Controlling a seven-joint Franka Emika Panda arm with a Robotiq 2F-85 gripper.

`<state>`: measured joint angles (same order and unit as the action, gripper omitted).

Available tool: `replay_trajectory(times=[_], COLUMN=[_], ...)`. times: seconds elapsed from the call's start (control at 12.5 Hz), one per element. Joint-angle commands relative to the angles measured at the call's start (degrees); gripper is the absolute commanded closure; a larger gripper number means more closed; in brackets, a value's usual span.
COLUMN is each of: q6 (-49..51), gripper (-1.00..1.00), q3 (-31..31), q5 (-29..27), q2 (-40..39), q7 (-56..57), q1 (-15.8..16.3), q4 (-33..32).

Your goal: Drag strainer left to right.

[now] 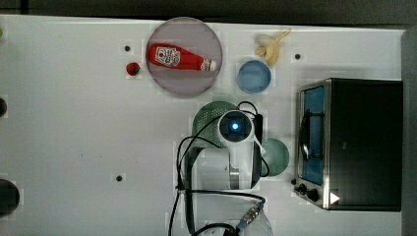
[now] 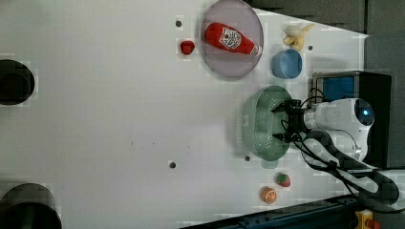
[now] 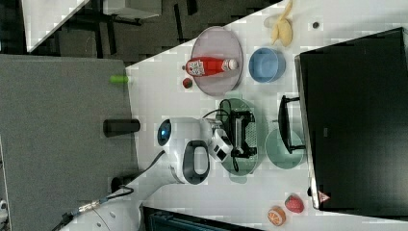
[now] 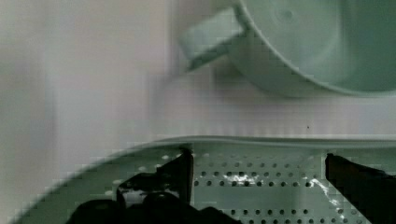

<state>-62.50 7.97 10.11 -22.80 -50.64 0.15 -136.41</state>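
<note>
The strainer [image 2: 260,125], a pale mint-green oval colander with small holes, lies on the white table near the middle of the top view; there the arm covers part of the strainer [image 1: 210,120]. My gripper [image 2: 279,123] reaches down into its bowl, open, with both black fingers spread wide just inside the rim. In the wrist view the fingers [image 4: 180,170] stand over the perforated floor of the strainer [image 4: 257,179], with the rim just beyond them. In the right view the gripper [image 3: 243,135] sits over the strainer [image 3: 250,166].
A teal-green mug [image 1: 276,156] stands close beside the strainer, between it and the black toaster oven [image 1: 361,142]. Further off are a blue bowl [image 1: 254,76], a purple plate [image 1: 172,83] holding a ketchup bottle [image 1: 179,57], a banana [image 1: 270,44], a strawberry [image 2: 282,180] and an orange [image 2: 268,194].
</note>
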Motion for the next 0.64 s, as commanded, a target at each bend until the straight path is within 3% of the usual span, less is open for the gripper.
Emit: replay_trajectory(times=[0.08,0.32,0.64], q6=[-0.73,-0.2,8.83], gripper=[-1.0,-1.0,-1.0], q3=[2.92,1.77,-0.68], q5=[-0.46,-0.49,-1.06], q2=[1.31,4.57,16.66], q7=[4.98,14.17,31.09], q1=[0.93,0.95,0.97], q4=[-0.52,-0.39,0.81])
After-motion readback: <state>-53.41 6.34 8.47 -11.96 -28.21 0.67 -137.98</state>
